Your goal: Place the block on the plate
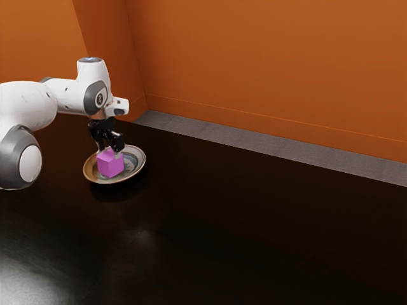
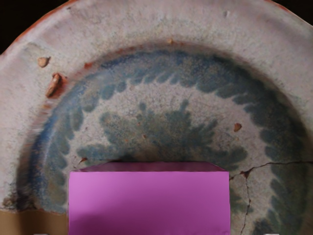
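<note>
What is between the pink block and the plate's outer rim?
In the wrist view, the bare, painted inside of the plate, with blue-green leaf shapes, separates the block from the rim.

Dark table [image 1: 254,222], glossy, faint sheen. On it: one round plate [image 2: 146,27], pale rim, blue-green leafy pattern, cracked.

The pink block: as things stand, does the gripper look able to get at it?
Most likely yes. The gripper is right at the top of the block, pointing down; I see nothing wedged between them, and the plate's low rim seems no obstacle.
</note>
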`<state>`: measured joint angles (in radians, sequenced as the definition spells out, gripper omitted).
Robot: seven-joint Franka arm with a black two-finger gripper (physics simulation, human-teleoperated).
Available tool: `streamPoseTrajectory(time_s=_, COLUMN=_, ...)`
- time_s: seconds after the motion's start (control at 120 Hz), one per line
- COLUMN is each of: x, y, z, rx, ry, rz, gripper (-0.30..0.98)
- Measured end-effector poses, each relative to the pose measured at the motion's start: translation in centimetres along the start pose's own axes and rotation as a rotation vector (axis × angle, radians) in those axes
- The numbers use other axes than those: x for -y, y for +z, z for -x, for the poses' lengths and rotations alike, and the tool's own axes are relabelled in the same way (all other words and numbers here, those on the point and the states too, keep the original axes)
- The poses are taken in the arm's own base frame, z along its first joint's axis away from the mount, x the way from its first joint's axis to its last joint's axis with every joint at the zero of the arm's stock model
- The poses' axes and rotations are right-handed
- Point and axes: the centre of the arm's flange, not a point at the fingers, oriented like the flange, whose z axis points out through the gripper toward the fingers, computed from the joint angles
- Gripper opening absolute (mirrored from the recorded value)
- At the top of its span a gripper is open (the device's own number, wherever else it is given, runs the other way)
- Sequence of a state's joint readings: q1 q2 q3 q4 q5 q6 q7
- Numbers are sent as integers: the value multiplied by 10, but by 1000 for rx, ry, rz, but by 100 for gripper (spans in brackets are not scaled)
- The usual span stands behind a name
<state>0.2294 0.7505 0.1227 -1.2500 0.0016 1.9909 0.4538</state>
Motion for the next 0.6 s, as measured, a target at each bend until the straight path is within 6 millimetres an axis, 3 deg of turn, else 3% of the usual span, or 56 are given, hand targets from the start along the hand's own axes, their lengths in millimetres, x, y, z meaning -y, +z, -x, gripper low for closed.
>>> streamPoseTrajectory(time_s=0.15, x=-1, y=-34, z=2, rx=-34, ry=1, rz=-10, gripper=62)
streamPoseTrajectory(time_s=0.25, x=-8, y=-43, z=11, rx=-2, ry=-4, rz=35, gripper=64)
streamPoseTrajectory(time_s=0.45, x=-81, y=-81, z=43, rx=70, ry=60, rz=106, gripper=67)
streamPoseTrajectory(time_s=0.525, x=-115, y=-122, z=50, rx=41, ry=105, rz=99, gripper=67)
streamPoseTrajectory(time_s=0.6, x=-133, y=-168, z=61, rx=-2, ry=128, rz=88, gripper=68)
